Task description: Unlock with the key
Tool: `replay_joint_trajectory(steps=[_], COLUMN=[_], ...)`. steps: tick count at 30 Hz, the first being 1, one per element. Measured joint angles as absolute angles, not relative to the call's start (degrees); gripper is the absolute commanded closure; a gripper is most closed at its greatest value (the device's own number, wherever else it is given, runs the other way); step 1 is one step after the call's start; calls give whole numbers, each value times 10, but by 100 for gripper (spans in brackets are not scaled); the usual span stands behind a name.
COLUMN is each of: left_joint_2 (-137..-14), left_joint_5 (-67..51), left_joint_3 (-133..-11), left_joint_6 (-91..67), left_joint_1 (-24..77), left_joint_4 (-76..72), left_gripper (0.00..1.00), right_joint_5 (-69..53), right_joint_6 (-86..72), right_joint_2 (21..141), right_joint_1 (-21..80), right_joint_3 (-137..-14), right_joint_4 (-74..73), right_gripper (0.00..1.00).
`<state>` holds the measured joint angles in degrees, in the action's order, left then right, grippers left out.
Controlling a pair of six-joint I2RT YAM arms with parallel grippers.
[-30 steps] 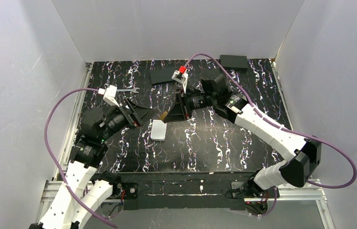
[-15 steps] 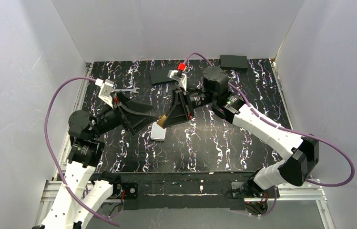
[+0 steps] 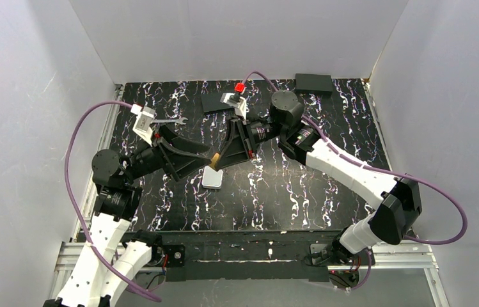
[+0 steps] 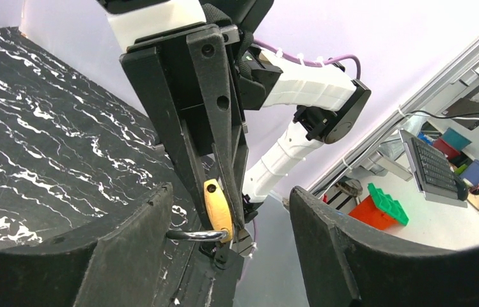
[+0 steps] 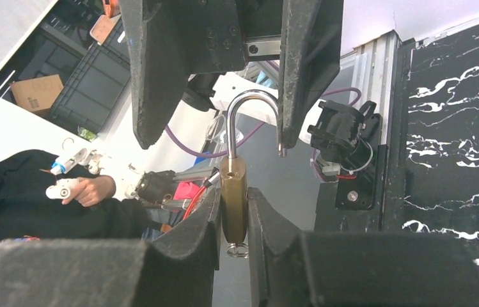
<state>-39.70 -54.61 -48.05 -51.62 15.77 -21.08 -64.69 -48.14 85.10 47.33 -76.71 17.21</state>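
My right gripper (image 5: 232, 206) is shut on the body of a brass padlock (image 5: 233, 182) and holds it in the air over the table's middle (image 3: 215, 158). Its silver shackle (image 5: 253, 97) points at the left gripper, and one leg stands free of the body. A small metal ring (image 5: 237, 250) sticks out of the lock's lower end. The key itself is hidden between the fingers. My left gripper (image 4: 229, 238) is open, with a finger (image 4: 131, 252) on each side of the shackle (image 4: 198, 235). The shackle's bend touches the left finger.
A pale flat rectangular block (image 3: 212, 177) lies on the black marbled table (image 3: 288, 192) just under the lock. A silver wrench (image 3: 174, 121) lies at the back left. Further back are a black pad (image 3: 216, 102) and a black box (image 3: 313, 83).
My left gripper has come forward to the padlock, and its jaws have narrowed round the shackle. The right arm has shifted slightly left with the lock.
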Motion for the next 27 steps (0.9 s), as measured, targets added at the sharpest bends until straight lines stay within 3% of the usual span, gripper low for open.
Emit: replay_joint_trajectory(steps=[10,12,13,17,27], left_joint_2=[-377,-371,-368,-355,-330], left_joint_5=[-535,-531,-527,-469,-239], left_joint_3=[-443,-442,-442,-451,-508], left_joint_6=[-532,-531,-530,-495,-327], left_joint_1=[151,151,151,152,152], left_joint_4=[-180,-170,-164,-74,228], left_gripper=[36,24,13,2,2], right_joint_5=[-611,-598,-594,-567,-371], right_joint_6=[-464,-457,-449,-388,-279], right_joint_2=[850,849,849,844,795], right_joint_1=[422,411,409,409,365], right_joint_3=[-757,-753,-752,-753,-699], right_joint_4=[148,138,129,44,-136], right_gripper=[99,99,99,99,99])
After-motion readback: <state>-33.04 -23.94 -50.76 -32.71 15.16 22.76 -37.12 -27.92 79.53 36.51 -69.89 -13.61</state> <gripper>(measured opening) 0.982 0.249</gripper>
